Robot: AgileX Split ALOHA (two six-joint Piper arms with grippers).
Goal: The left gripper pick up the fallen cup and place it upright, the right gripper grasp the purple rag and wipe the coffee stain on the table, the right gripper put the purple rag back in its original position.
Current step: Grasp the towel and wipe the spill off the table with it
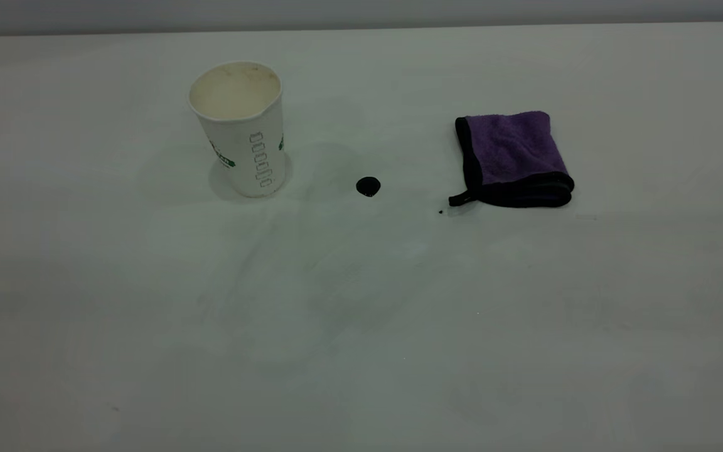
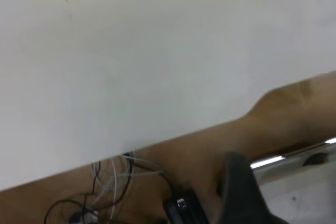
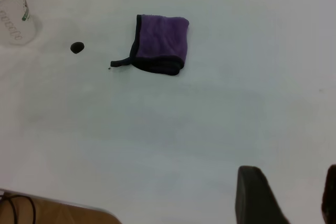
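Observation:
The white paper cup [image 1: 241, 129] with small green printed marks stands upright on the white table [image 1: 361, 326], at the back left. The near-black coffee stain [image 1: 368, 186] lies just right of it. The folded purple rag [image 1: 515, 157] with black edging lies further right, its loop tab pointing toward the stain. Neither gripper shows in the exterior view. My right gripper [image 3: 291, 198] is open and empty, held above the table well back from the rag [image 3: 160, 43], stain [image 3: 77, 47] and cup [image 3: 13, 17]. My left gripper [image 2: 244, 190] hangs over the table's edge, away from the cup.
A tiny dark speck [image 1: 441, 212] lies between the stain and the rag's tab. In the left wrist view the table edge [image 2: 173, 137] runs across, with a brown floor, cables [image 2: 113, 179] and a black device below it.

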